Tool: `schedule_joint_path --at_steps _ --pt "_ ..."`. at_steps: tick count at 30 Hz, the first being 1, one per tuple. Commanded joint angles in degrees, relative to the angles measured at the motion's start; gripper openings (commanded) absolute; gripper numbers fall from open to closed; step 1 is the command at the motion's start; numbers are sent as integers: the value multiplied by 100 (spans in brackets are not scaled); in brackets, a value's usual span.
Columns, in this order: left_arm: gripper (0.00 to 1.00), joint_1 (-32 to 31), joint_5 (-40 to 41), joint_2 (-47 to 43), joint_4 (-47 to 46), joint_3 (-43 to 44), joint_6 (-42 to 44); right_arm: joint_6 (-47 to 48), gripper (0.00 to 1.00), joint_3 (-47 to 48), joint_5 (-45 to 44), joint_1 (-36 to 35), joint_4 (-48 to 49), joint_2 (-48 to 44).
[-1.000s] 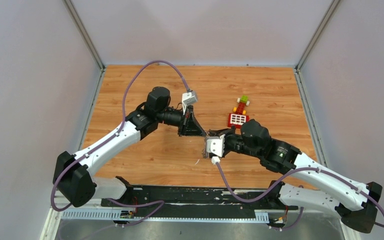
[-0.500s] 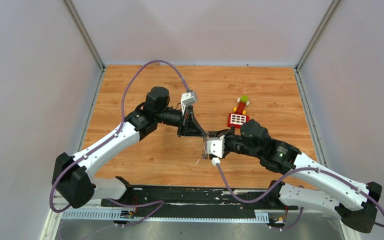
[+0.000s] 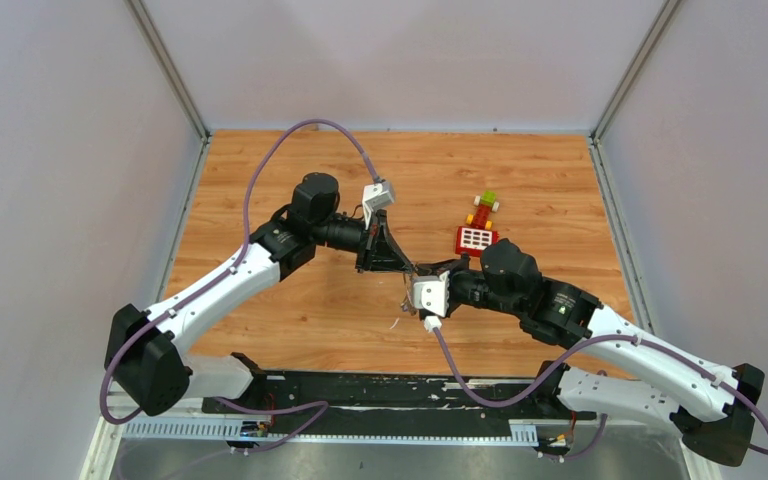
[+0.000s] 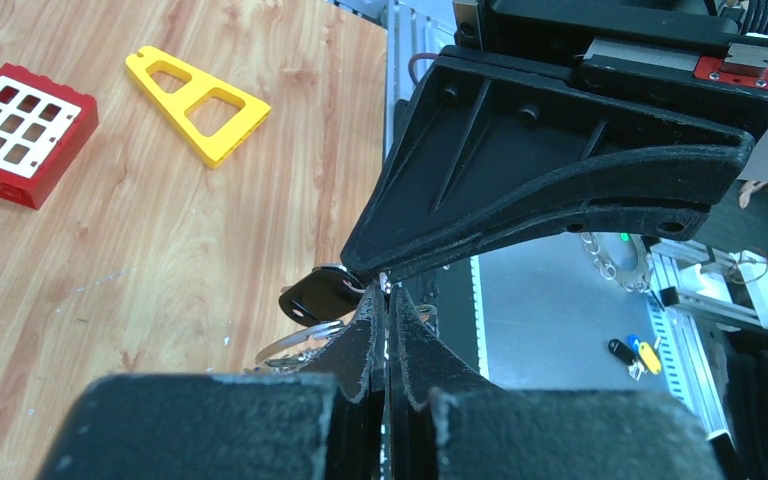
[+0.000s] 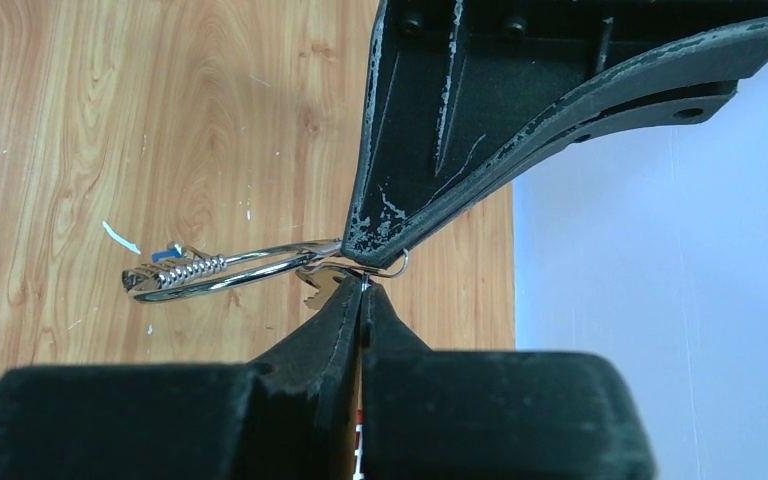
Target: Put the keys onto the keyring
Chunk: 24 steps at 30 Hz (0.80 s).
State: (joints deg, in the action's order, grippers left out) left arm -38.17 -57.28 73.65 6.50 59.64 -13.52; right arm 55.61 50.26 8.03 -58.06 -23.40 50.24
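My two grippers meet tip to tip above the middle of the table. The left gripper [image 3: 409, 267] is shut, and the keyring [image 4: 298, 344] hangs at its fingertips. In the right wrist view the keyring [image 5: 230, 270] is a thin silver loop with a small coil and a bit of blue tag, running into the left gripper's tip. The right gripper [image 5: 363, 285] is shut on the key. The key's toothed silver blade [image 5: 316, 290] sticks out beside its fingers, and the black head [image 4: 315, 293] shows at its tip in the left wrist view. The contact between key and ring is hidden.
A red grid block [image 3: 476, 239] and a small green, yellow and red toy [image 3: 483, 208] lie just behind the right arm. A yellow triangular frame [image 4: 197, 92] lies near the red block [image 4: 22, 132]. Spare tagged keys [image 4: 632, 352] lie off the table.
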Motion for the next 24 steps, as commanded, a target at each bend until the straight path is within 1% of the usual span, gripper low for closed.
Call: schedule_joint_path --at_steps 1,24 --pt "0 -24 50 -17 -299 132 -59 17 0 -4 121 -30 122 -97" --pt "0 -24 83 68 -325 72 -105 -73 0 66 205 -34 198 -88"
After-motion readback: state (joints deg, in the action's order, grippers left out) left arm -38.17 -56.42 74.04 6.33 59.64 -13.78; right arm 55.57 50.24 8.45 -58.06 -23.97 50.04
